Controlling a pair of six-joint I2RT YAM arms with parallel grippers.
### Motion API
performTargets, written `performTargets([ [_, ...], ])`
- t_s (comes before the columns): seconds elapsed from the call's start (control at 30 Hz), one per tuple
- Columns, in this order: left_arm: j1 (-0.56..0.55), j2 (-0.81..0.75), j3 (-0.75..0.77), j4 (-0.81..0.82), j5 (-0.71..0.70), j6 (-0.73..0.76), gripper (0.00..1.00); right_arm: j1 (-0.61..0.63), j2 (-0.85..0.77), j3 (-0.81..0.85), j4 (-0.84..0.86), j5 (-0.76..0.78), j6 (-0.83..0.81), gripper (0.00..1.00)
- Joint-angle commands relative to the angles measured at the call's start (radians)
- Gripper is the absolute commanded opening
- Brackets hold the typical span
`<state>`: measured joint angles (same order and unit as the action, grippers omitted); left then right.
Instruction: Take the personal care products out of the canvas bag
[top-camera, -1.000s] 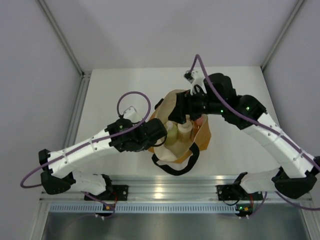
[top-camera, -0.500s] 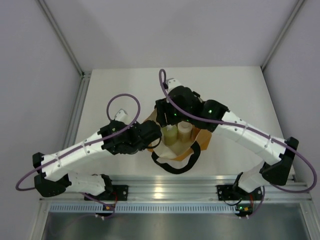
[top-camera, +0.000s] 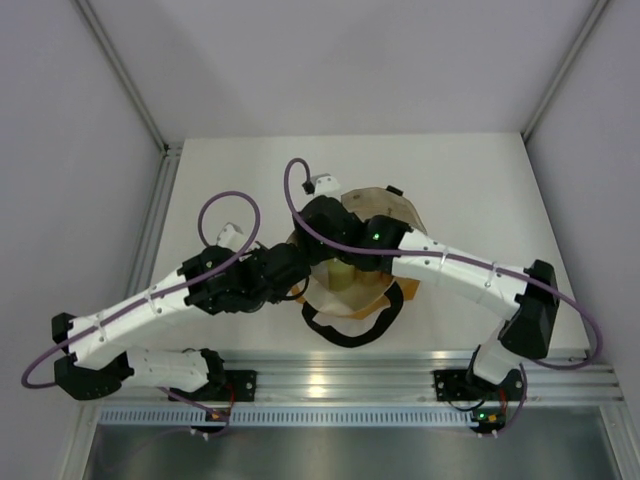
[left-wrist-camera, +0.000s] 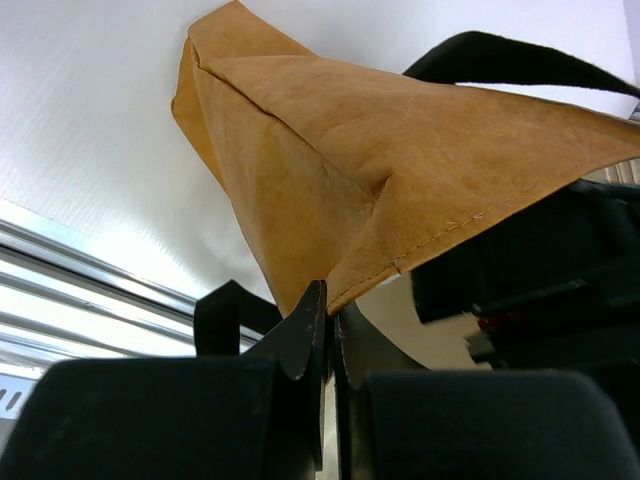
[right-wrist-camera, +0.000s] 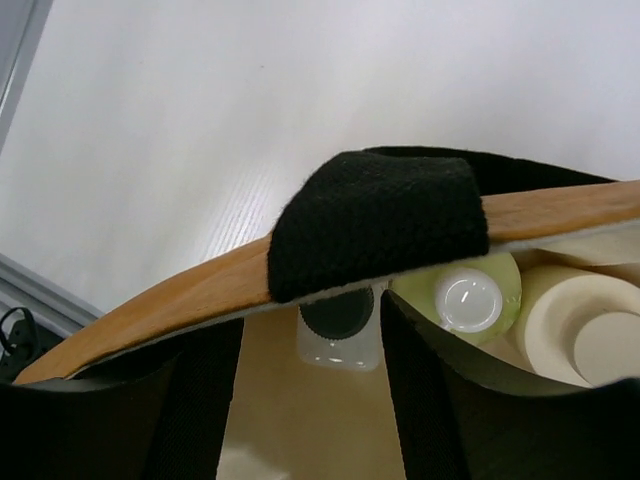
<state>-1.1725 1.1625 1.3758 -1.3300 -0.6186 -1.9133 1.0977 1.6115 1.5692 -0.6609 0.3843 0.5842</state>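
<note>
At frame centre of the top view, pinning canvas bag (top-camera: 395, 215) mouth-up on the surface (top-camera: 230, 170). Pinching its left rim with left claw (left-wrist-camera: 325, 305), fully closed on the fabric. Hanging right claw (right-wrist-camera: 312, 330) in the bag mouth, under black handle (right-wrist-camera: 375, 225), partly open astride whitish dark-capped bottle (right-wrist-camera: 340, 347); not visibly gripping yet. Seeing yellow-green white-capped bottle (right-wrist-camera: 465, 295) and beige wide-topped bottle (right-wrist-camera: 590, 335) packed just beside it, lower right of right wrist view. Judging bottles light, rigid, smooth plastic, likely slippery: taking hold on the body just under the cap, squarely. Expecting soft canvas sagging inward and handle snagging on the lift; holding rim taut helping.
</note>
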Motion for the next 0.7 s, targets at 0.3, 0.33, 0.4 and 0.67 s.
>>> performTargets([
  [0.3,-0.006,-0.035,-0.004,-0.176,0.028,-0.006,0.00,0.039,0.102,-0.040,0.090,0.080,0.046,0.60],
  [0.33,-0.006,-0.035,-0.003,-0.176,0.026,-0.006,0.00,0.044,0.108,-0.046,0.090,0.079,0.048,0.60],
  [0.4,-0.006,-0.038,-0.003,-0.176,0.030,-0.006,0.00,0.050,0.119,-0.055,0.089,0.085,0.058,0.61],
  [0.67,-0.006,-0.041,-0.009,-0.176,0.031,-0.007,0.00,0.057,0.162,-0.086,0.089,0.114,0.078,0.62],
])
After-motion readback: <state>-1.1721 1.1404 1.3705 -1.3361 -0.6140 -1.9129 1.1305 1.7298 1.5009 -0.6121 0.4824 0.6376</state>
